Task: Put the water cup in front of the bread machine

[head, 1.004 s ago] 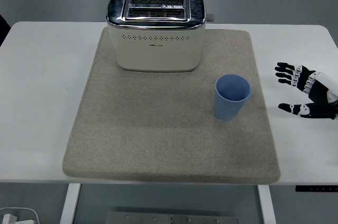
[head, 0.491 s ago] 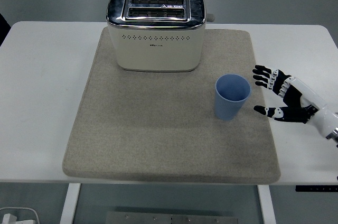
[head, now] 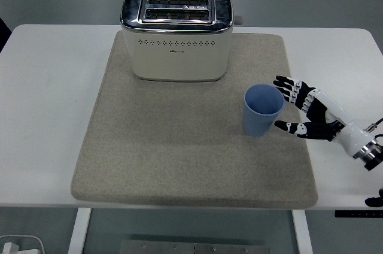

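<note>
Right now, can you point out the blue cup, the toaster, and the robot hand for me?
blue cup [head: 261, 116], head view, on its outer wall.
toaster [head: 177, 56], head view, on its cream front face.
right robot hand [head: 311, 116], head view, on the palm, fingers open beside the cup.

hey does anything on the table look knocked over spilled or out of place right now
Nothing stands out. The blue cup stands upright on the grey mat, right of and nearer than the toaster, which sits square at the mat's far edge. No spill shows. The right hand is open beside the cup.
</note>
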